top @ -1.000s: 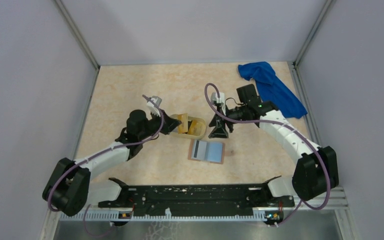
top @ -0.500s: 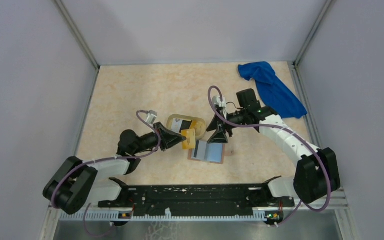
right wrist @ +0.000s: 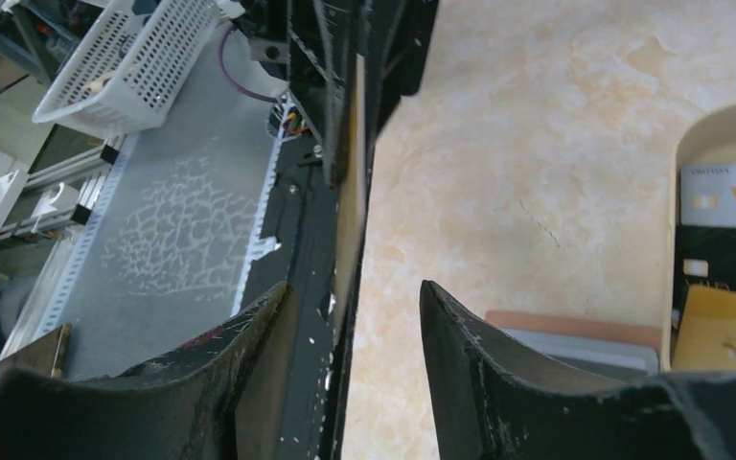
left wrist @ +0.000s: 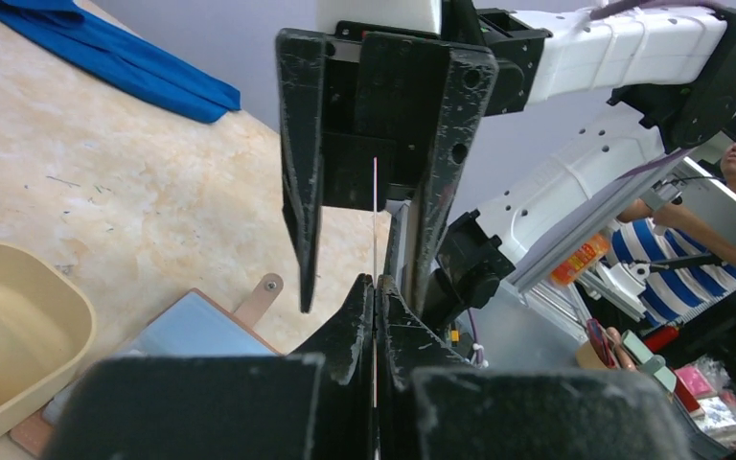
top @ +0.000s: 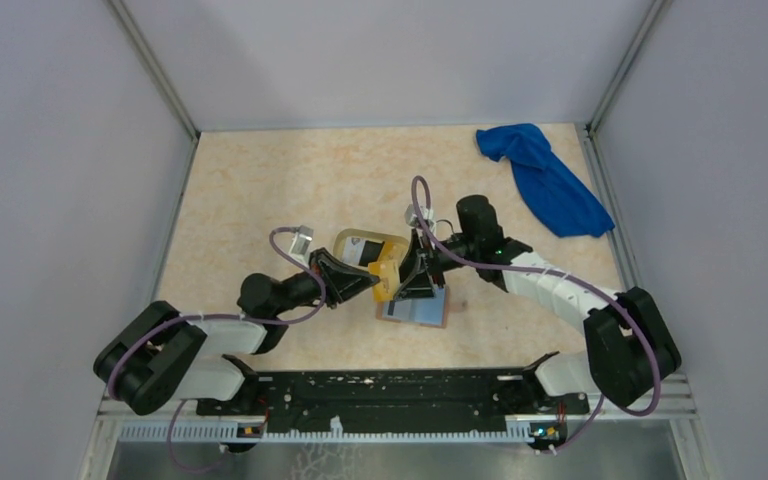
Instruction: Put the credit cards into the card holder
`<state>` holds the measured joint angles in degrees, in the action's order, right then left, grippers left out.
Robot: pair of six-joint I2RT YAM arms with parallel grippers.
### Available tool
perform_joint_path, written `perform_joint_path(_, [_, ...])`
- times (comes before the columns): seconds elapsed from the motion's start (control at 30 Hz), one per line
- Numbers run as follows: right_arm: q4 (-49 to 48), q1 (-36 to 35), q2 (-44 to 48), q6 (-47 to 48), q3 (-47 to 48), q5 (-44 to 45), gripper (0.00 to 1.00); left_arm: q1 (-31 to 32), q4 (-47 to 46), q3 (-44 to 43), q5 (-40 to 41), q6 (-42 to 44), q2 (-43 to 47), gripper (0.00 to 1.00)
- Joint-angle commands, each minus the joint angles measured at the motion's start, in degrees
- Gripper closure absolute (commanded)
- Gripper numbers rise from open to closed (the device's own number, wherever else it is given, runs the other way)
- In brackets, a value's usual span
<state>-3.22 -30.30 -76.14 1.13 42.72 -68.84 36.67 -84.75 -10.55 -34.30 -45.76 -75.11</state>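
My left gripper [top: 370, 283] is shut on a yellow-orange credit card [top: 387, 277], held on edge high above the left end of the open card holder [top: 422, 310]. Seen from the left wrist, the card is a thin vertical line [left wrist: 375, 206] rising from my shut left gripper [left wrist: 375, 281]. My right gripper [top: 412, 278] is open and straddles that card, one finger on each side. In the right wrist view the card [right wrist: 350, 206] stands close to the left finger [right wrist: 259, 355] of the right gripper [right wrist: 355, 286]. More credit cards [right wrist: 728, 196] lie in the tray.
The pale yellow oval tray [top: 348, 240] sits just behind the card holder, well below both grippers. A blue cloth [top: 545, 180] lies crumpled at the far right corner. Grey walls enclose the table on three sides.
The left gripper carried the yellow-orange card from the tray rightward and nearer, over the card holder. The right gripper swung left and nearer until its fingers straddled the card.
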Motion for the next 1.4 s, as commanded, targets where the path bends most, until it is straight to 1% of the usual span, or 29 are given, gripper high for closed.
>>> perform_joint_path(0.0, [-8.9,-2.8,0.2,-4.5,0.9,-2.5,0.54,0.3,-4.7,0.3,2.5,-0.5,0.1,1.0])
perform_joint_path(0.03, [-8.2,-3.1,0.1,-3.7,1.1,-2.2,0.59,0.4,-4.3,0.3,2.6,-0.3,0.3,1.0])
perform_joint_path(0.07, [-7.3,-3.2,-0.1,-3.1,1.5,-1.7,0.66,0.4,-3.9,0.3,2.5,-0.2,0.4,1.0])
perform_joint_path(0.1, [-6.3,-3.4,-0.3,-2.4,1.8,-1.2,0.76,0.4,-3.7,0.1,2.4,-0.2,0.5,1.0])
perform_joint_path(0.17, [-3.2,-3.6,-1.0,0.1,3.0,-0.5,0.93,0.4,-3.0,-0.1,1.6,-0.1,0.5,1.0])
perform_joint_path(0.2, [-0.9,-3.6,-1.4,2.3,3.9,-0.3,0.99,0.4,-2.3,-0.3,1.2,0.3,0.7,0.91])
perform_joint_path(0.23, [3.0,-3.6,-1.9,5.5,5.2,-0.3,1.0,0.5,-1.2,-0.5,0.6,1.0,0.9,0.79])
perform_joint_path(0.27, [8.2,-3.6,-2.3,10.2,6.8,-0.2,1.0,0.5,0.6,-0.9,0.1,1.5,1.3,0.71])
perform_joint_path(0.3, [14.7,-3.6,-2.9,15.1,9.1,0.5,1.0,0.4,2.6,-1.4,-2.0,2.4,1.9,0.64])
perform_joint_path(0.33, [22.9,-3.6,-3.6,20.4,11.4,1.6,1.0,0.3,4.8,-2.0,-4.1,3.3,2.4,0.58])
perform_joint_path(0.37, [28.2,-3.6,-4.3,25.0,13.5,2.7,1.0,0.1,8.4,-3.0,-6.6,4.5,3.2,0.54])
perform_joint_path(0.43, [37.2,-3.6,-5.6,33.4,16.9,4.1,1.0,-0.2,18.3,-5.8,-11.8,8.0,5.2,0.5])
perform_joint_path(0.5, [41.1,-3.7,-6.7,37.2,18.6,4.3,1.0,-0.2,31.2,-9.1,-14.3,13.9,7.8,0.49])
perform_joint_path(0.57, [43.9,-4.2,-7.4,40.0,19.5,4.8,1.0,-0.2,44.7,-12.4,-13.5,20.6,10.5,0.49])
perform_joint_path(0.63, [46.6,-5.4,-8.3,42.8,20.5,5.9,1.0,-0.2,53.7,-14.8,-11.7,25.6,12.7,0.49])
perform_joint_path(0.67, [47.7,-5.8,-9.0,44.0,21.1,6.2,1.0,-0.2,56.5,-15.4,-10.7,27.2,14.0,0.49])
perform_joint_path(0.73, [49.4,-6.5,-9.6,45.4,21.8,6.3,1.0,-0.2,57.8,-15.4,-9.4,28.7,15.5,0.5])
perform_joint_path(0.8, [50.3,-6.8,-10.0,46.1,22.2,6.4,1.0,-0.2,58.4,-15.4,-8.9,29.5,16.1,0.53])
perform_joint_path(0.87, [50.5,-7.0,-10.0,46.4,22.2,6.5,1.0,-0.2,59.4,-16.0,-9.8,30.2,15.9,0.57])
perform_joint_path(1.0, [50.7,-7.0,-9.8,46.6,22.4,6.2,1.0,-0.2,60.6,-16.9,-12.1,30.8,14.6,0.6])
perform_joint_path(1.07, [50.6,-7.0,-9.8,46.6,22.4,6.3,1.0,-0.2,60.5,-17.0,-12.9,30.8,14.2,0.61])
perform_joint_path(1.2, [50.5,-7.0,-10.2,46.3,22.4,6.6,1.0,-0.2,58.4,-16.9,-14.1,29.8,13.3,0.68])
perform_joint_path(1.37, [50.4,-7.0,-10.5,46.1,22.4,6.9,1.0,-0.2,56.6,-17.0,-15.8,29.1,12.0,0.72])
